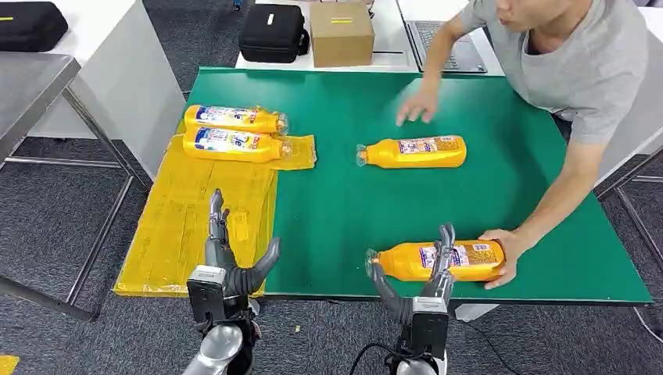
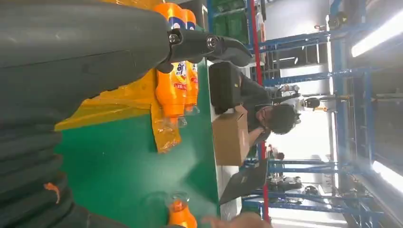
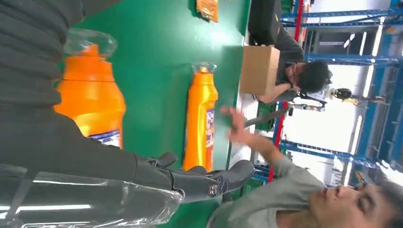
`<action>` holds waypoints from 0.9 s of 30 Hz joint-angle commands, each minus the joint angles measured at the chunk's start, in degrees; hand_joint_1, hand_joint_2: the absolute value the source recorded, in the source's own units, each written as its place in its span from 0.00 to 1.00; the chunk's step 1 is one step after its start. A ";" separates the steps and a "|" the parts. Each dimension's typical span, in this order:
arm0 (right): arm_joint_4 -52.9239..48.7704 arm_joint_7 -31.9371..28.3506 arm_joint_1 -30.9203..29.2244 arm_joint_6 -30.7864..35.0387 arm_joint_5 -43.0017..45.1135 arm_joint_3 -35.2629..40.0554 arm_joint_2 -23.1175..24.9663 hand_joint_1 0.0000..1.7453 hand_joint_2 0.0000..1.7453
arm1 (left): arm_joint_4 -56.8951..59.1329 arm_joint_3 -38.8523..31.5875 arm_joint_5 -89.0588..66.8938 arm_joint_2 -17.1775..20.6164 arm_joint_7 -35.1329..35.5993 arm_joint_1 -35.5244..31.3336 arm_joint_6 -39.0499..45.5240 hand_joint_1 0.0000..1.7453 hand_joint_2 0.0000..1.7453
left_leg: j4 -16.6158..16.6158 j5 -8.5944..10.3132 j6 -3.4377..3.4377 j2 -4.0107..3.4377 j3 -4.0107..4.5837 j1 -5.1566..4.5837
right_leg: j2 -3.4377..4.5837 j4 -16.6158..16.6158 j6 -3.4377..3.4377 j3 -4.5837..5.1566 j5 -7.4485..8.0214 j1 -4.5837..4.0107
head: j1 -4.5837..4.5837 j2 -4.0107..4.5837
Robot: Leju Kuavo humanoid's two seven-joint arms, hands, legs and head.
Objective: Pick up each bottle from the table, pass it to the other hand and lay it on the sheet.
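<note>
The main risk, as I judge it, is the right hand (image 1: pixel 428 266) closing while the person's hand (image 1: pixel 500 256) is on the near bottle (image 1: pixel 438 261), pinching fingers or knocking it off the table (image 1: pixel 344 203) edge.

Left to right: 2 bottles (image 1: pixel 233 133) lie on the yellow sheet (image 1: pixel 184 226); the left hand (image 1: pixel 227 254) hovers over it, fingers spread, holding nothing. The right hand stands wide beside the near bottle; contact is unclear. The far bottle (image 1: pixel 414 151) lies mid-table.

My head view is evenly bright, lit from overhead, with only soft, faint shadows under things on the green table (image 1: pixel 469 195). At three o'clock in my left wrist view, ceiling light strips (image 2: pixel 380 33) glare white. My right wrist view blows out white around four o'clock. The person's hand (image 3: pixel 235 126) there is motion-blurred.
</note>
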State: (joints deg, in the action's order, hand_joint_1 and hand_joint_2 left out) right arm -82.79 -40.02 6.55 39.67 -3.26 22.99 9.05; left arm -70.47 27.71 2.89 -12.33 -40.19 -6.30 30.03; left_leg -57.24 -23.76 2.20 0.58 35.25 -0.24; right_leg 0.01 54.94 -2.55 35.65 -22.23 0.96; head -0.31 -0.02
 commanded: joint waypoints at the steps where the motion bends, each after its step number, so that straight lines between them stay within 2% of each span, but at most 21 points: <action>1: 6.24 0.02 -2.47 0.33 -0.92 1.72 -1.63 0.00 1.00 | 1.00 -3.45 1.09 0.02 0.19 -2.45 -7.42 0.00 1.00 | 0.00 -0.21 -0.14 -0.16 -0.45 0.08 | 0.10 -0.03 0.14 -0.42 -0.16 -0.10 | 0.00 0.00; 8: 6.08 0.02 -1.58 0.33 -2.94 0.37 -0.97 0.00 1.00 | 0.97 -4.06 1.52 -0.26 0.19 -2.56 -8.98 0.00 1.00 | 0.03 -0.07 -0.08 -0.05 -0.19 0.04 | 0.01 -0.05 0.07 -0.17 -0.05 -0.05 | 0.00 0.00; 9: 6.24 0.02 -1.14 0.33 -3.29 -0.18 -0.77 0.00 1.00 | 0.78 -4.84 1.49 -0.59 0.19 -2.67 -8.87 0.00 1.00 | 0.02 -0.17 -0.13 -0.07 -0.38 0.07 | 0.01 -0.03 0.11 -0.36 -0.15 -0.08 | 0.00 0.00; 11: 6.45 0.02 -0.87 0.33 -3.24 -1.85 0.28 0.00 1.00 | -0.60 -5.70 -0.94 -1.11 0.19 -2.20 -4.86 0.00 1.00 | 0.02 -0.13 -0.11 -0.05 -0.29 0.06 | 0.00 -0.03 0.10 -0.27 -0.12 -0.07 | 0.00 0.00; 16: 4.90 0.02 -1.78 0.33 -5.74 -3.82 2.25 0.00 1.00 | 1.29 -2.88 -3.54 0.33 0.19 -4.39 -3.25 0.00 1.00 | 0.03 -0.07 -0.09 -0.04 -0.19 0.03 | 0.00 -0.02 0.08 -0.15 -0.07 -0.04 | 0.00 0.00; 17: 3.89 0.02 -1.91 0.33 -6.10 -3.93 2.52 0.00 1.00 | 1.48 -1.94 -3.84 0.74 0.19 -4.79 -3.57 0.00 1.00 | -0.02 -0.24 -0.18 -0.09 -0.50 0.08 | 0.02 0.04 0.17 -0.44 -0.23 -0.09 | 0.00 0.00; 18: 3.37 0.02 -2.03 0.33 -6.66 -4.01 2.54 0.00 1.00 | 1.88 -1.54 -3.59 0.87 0.19 -5.12 -4.32 0.00 1.00 | 0.02 -0.10 -0.11 -0.04 -0.24 0.03 | -0.01 0.01 0.09 -0.21 -0.10 -0.04 | 0.00 0.00; 19: 1.68 0.02 -2.09 0.33 -8.62 -4.44 2.70 0.00 1.00 | 1.80 -0.79 -3.37 1.01 0.19 -5.96 -5.27 0.00 1.00 | -0.05 -0.25 -0.19 -0.08 -0.49 0.07 | 0.01 0.07 0.17 -0.44 -0.25 -0.09 | 0.00 0.00; 20: -0.13 0.02 -1.86 0.33 -12.26 -5.49 2.92 0.00 1.00 | 1.97 -0.65 -2.87 0.84 0.19 -6.52 -5.41 0.00 1.00 | -0.06 -0.20 -0.16 -0.08 -0.38 0.07 | 0.02 0.06 0.14 -0.34 -0.19 -0.08 | -0.02 0.00; 23: -2.80 0.02 -1.51 0.33 -18.58 -6.18 2.10 0.00 1.00 | 2.33 0.24 -2.80 1.38 0.19 -7.58 -6.18 0.00 1.00 | -0.16 -0.23 -0.16 0.00 -0.33 0.06 | -0.07 0.17 0.14 -0.31 -0.26 -0.07 | -0.02 0.00; 25: -1.43 0.02 -2.57 0.33 -17.68 -4.82 -0.10 0.00 1.00 | 3.07 0.17 -2.70 1.96 0.19 -8.01 -6.00 0.00 1.00 | -0.07 -0.22 -0.16 0.02 -0.43 0.05 | -0.09 0.10 0.14 -0.41 -0.25 -0.07 | 0.02 0.00; 26: -1.91 0.02 -2.80 0.33 -19.07 -7.21 -0.24 0.00 1.00 | 4.13 -1.27 0.59 1.85 0.20 -8.20 -9.80 0.00 1.00 | 0.03 -0.11 -0.10 -0.04 -0.36 0.05 | -0.01 -0.05 0.09 -0.35 -0.11 -0.06 | 0.00 0.00; 27: -1.91 0.02 -2.80 0.33 -19.07 -7.21 -0.24 0.00 1.00 | 4.13 -1.27 0.59 1.85 0.20 -8.20 -9.80 0.00 1.00 | 0.04 -0.17 -0.13 -0.10 -0.48 0.06 | 0.04 -0.05 0.12 -0.45 -0.16 -0.07 | 0.00 0.00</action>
State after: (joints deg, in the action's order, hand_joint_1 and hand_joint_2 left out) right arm -83.19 -40.02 5.90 39.95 -20.40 19.47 11.43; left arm -71.54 25.42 -0.04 -13.11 -40.19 -10.55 24.20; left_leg -57.24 -23.74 2.20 0.55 35.25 -0.24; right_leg 0.01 54.94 -2.55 35.67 -22.22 0.96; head -0.31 -0.02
